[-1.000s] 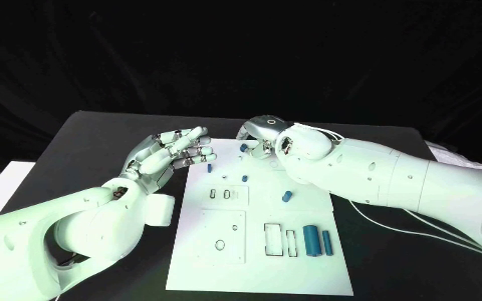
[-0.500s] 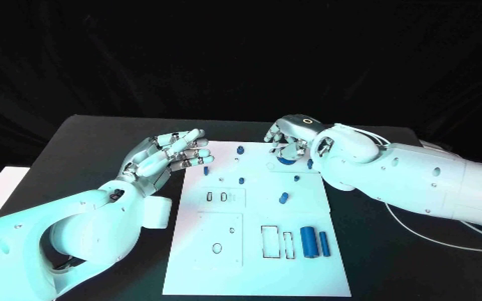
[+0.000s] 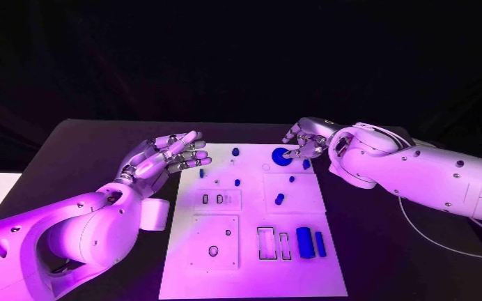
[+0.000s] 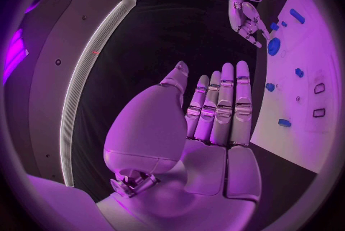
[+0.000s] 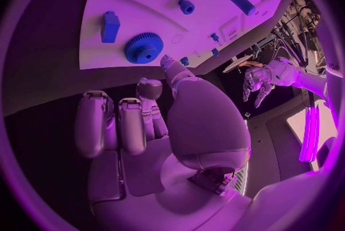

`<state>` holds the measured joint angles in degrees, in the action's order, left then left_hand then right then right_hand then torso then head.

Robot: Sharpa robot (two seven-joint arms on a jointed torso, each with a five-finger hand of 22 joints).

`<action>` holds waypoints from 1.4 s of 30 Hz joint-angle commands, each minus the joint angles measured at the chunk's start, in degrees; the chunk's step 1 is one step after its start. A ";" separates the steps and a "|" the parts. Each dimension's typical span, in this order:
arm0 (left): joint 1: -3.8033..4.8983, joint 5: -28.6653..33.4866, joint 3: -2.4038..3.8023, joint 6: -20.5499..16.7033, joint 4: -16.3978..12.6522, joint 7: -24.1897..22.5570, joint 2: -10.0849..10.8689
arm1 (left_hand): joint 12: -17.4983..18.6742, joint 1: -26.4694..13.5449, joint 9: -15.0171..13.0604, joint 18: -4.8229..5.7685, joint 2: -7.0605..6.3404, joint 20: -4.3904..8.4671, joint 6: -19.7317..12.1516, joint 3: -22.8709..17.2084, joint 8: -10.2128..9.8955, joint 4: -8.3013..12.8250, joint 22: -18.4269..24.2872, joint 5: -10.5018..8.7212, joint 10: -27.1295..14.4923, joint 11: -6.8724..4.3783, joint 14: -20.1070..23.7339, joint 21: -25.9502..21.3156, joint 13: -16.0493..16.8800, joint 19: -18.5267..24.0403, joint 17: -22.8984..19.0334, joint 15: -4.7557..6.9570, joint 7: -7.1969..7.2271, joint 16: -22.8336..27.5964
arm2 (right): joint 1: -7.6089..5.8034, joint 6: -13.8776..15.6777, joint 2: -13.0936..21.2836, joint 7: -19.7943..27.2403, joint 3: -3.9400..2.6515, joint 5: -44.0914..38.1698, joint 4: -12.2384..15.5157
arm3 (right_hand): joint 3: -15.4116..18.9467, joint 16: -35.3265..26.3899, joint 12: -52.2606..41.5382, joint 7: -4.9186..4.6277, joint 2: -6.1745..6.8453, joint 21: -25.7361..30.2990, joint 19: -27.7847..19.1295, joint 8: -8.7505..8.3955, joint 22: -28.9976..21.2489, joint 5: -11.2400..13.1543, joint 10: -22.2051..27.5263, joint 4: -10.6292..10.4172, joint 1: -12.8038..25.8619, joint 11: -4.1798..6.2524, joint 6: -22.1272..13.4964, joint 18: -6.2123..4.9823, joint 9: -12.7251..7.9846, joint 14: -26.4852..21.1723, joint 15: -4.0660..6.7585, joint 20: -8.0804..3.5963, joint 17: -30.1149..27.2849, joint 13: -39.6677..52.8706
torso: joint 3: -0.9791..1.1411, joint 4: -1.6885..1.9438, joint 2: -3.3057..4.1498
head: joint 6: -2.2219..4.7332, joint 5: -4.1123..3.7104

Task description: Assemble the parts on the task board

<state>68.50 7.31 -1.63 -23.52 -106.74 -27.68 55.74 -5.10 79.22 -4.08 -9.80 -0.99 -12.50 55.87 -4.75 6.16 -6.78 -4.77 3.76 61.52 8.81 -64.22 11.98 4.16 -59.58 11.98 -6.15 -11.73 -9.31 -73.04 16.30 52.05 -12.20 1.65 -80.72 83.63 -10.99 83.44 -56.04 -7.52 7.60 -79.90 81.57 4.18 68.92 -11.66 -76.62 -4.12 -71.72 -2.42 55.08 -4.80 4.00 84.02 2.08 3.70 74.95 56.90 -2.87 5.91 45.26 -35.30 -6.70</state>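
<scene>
The blue gear (image 3: 282, 156) sits flat on the white task board (image 3: 251, 273), close to the board's far edge, with a small blue block (image 5: 110, 26) just beside it on the side nearer the board's right edge. The right hand (image 3: 304, 142) hovers at the gear's rim, fingers loosely curled and holding nothing that I can make out; its fingertips (image 5: 167, 62) sit just short of the gear's teeth. Other blue parts are scattered toward the board's middle: a short peg (image 3: 279, 198) and a few smaller studs (image 3: 237, 182), and at the near end two blue bars (image 3: 305, 242) lie beside a row of rectangular slots. If the gear is the piece in hand, I would judge the neat way is to come down over it, pinch it across the teeth from both sides, and lift it level so it neither tips nor knocks the block alongside. The left hand (image 3: 164, 157) hangs off the board's left edge, turned on its side and fingers loosely together, empty. The board rests on a black table (image 3: 81, 148), and behind it the room falls away into darkness.
</scene>
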 commanded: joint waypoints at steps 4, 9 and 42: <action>0.06 0.17 0.04 1.47 0.11 -0.15 -0.28 | 0.40 0.18 0.09 -0.70 0.60 0.02 0.20 -0.02 -0.20 0.45 0.08 -0.33 0.26 0.25 -0.33 -0.27 0.06 -0.52 0.05 -0.16 -0.33 0.21 | -0.01 -3.18 -0.90 -1.62 -0.03 1.81 -1.02 | 0.67 0.74 -3.17 -0.35 -0.35 -0.56 0.16 0.46 0.74 -0.37 -0.82 -0.26 -1.11 -0.20 0.03 0.85 0.05 4.06 -0.30 0.43 3.05 3.95 | -0.04 0.14 0.07 | -0.18 -0.07; 0.06 0.18 0.04 1.52 0.22 -0.10 -0.33 | 0.40 0.18 0.09 -0.70 0.60 0.02 0.20 -0.02 -0.20 0.45 0.08 -0.33 0.26 0.25 -0.33 -0.27 0.06 -0.52 0.05 -0.16 -0.33 0.21 | 0.10 -4.10 -1.65 -1.82 -0.03 1.01 -1.72 | 1.00 1.52 -7.17 -0.32 -0.73 -1.14 0.46 0.78 1.77 -0.40 -2.14 -0.45 -1.71 -0.20 0.48 1.01 0.12 4.25 -0.33 0.49 4.42 8.45 | -0.15 0.12 0.05 | -0.33 -0.11; 0.06 0.18 0.04 1.65 0.31 -0.02 -0.37 | 0.47 0.23 0.09 -0.70 0.76 0.03 0.24 -0.04 -0.26 0.59 0.12 -0.33 0.30 0.23 -0.36 -0.33 0.06 -0.58 0.14 -0.14 -0.29 0.29 | 0.76 -6.84 -2.94 -2.78 -0.03 -3.86 -3.24 | -3.01 2.60 -11.55 -0.23 -3.15 -2.28 0.95 1.71 3.82 0.66 -3.35 3.09 -7.41 0.03 2.91 1.34 0.17 4.43 -0.19 0.41 6.24 14.59 | -0.15 0.21 0.05 | -0.96 -0.10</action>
<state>68.49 7.40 -1.63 -23.11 -106.38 -27.43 55.50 -4.82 79.53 -4.08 -9.80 -0.68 -12.29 55.87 -4.77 6.16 -6.44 -4.70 3.76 61.52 8.81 -64.23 11.98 4.16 -59.79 12.07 -6.15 -11.73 -9.31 -72.60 10.93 49.13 -14.23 1.41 -82.39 80.49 -13.65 85.83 -67.38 -7.80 4.89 -82.07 82.00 5.73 72.70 -11.15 -79.62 -1.17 -78.23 -2.51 57.56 -3.94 4.06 84.02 2.06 4.09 74.92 71.41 -3.03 6.11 45.29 -36.25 -6.77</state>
